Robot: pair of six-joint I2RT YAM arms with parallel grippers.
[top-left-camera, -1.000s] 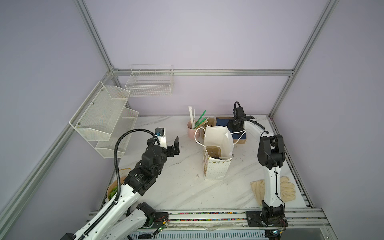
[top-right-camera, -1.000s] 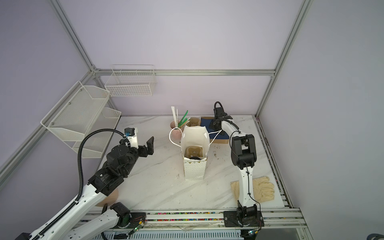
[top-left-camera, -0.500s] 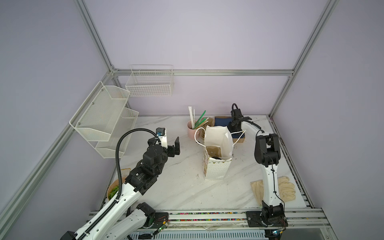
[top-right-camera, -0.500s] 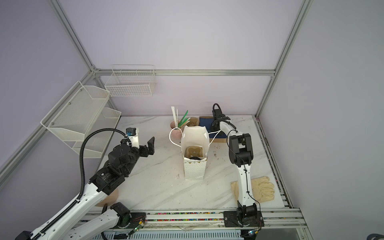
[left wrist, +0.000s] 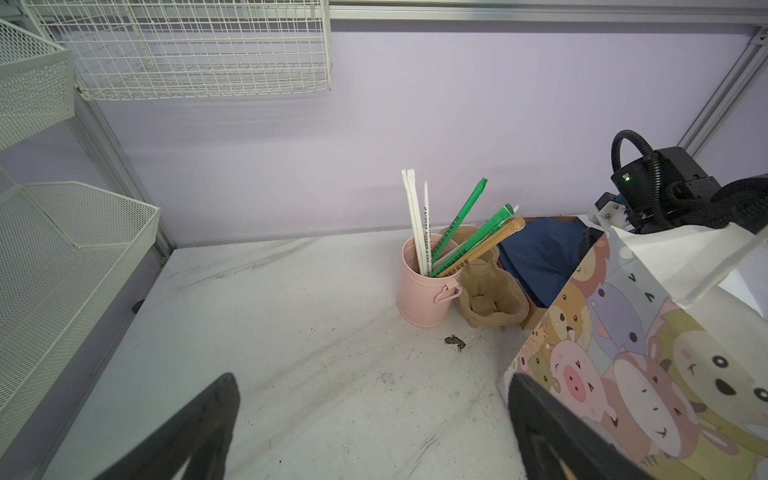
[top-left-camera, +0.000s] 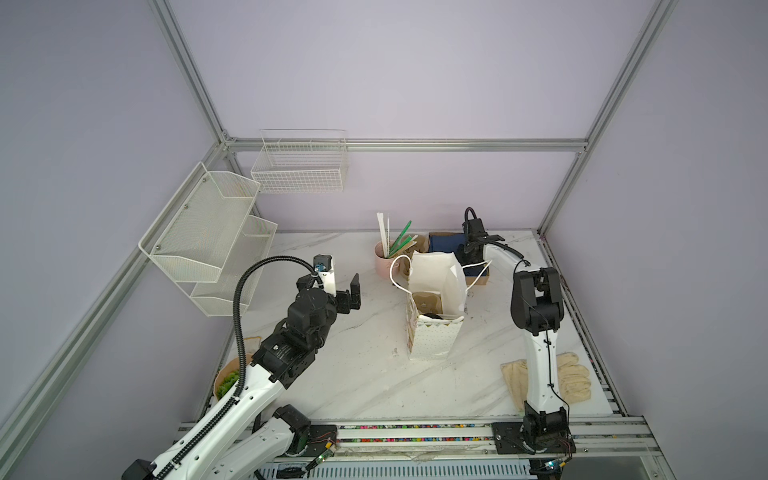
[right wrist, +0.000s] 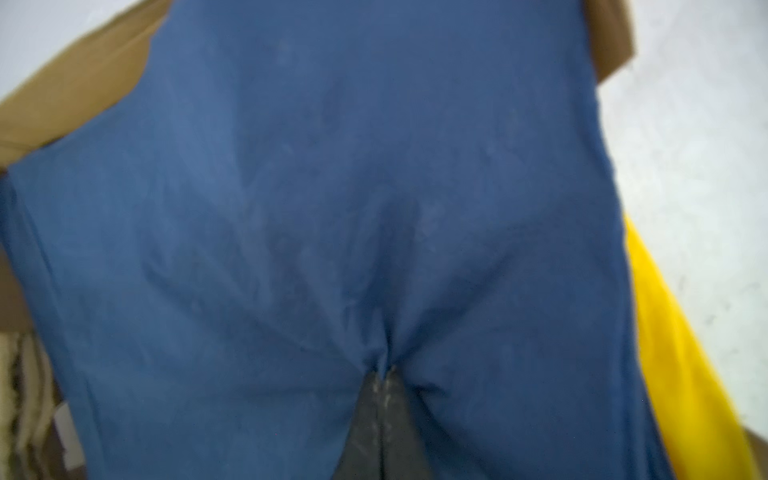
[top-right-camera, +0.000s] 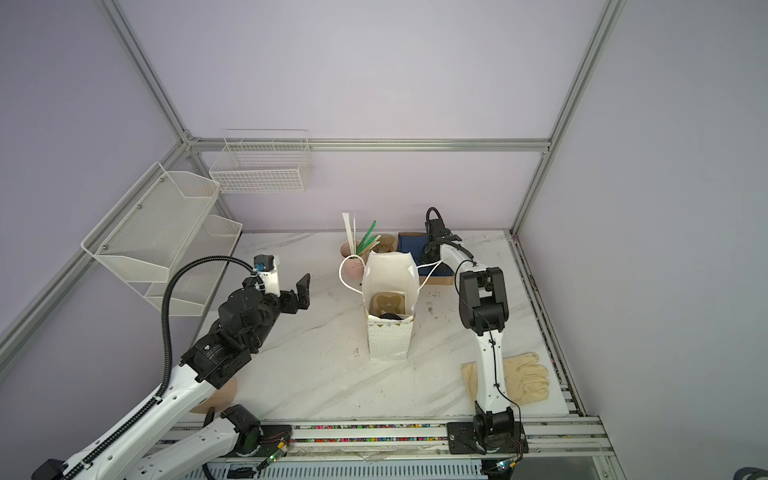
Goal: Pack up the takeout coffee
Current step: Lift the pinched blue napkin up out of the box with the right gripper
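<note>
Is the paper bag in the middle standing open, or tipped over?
Standing upright, mouth open: the paper bag rests on its base on the table, and a tan tray shows inside.

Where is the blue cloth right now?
In both top views the blue cloth lies in the cardboard box at the rear, behind the white paper bag, pinched by the right pincer.

The bag (top-left-camera: 434, 332) stands in the middle of the table (top-left-camera: 374, 386) with a pulp tray (top-left-camera: 426, 301) in it. Behind-left is the mug (top-left-camera: 383, 262) of straws (top-left-camera: 402, 236), a second tray (left wrist: 492, 296) just beside it — then, behind-right, the box (top-left-camera: 478, 280) holding the cloth (top-left-camera: 446, 243). Gloves (top-left-camera: 575, 379) lie front right, a bowl (top-left-camera: 222, 370) front left.
</note>
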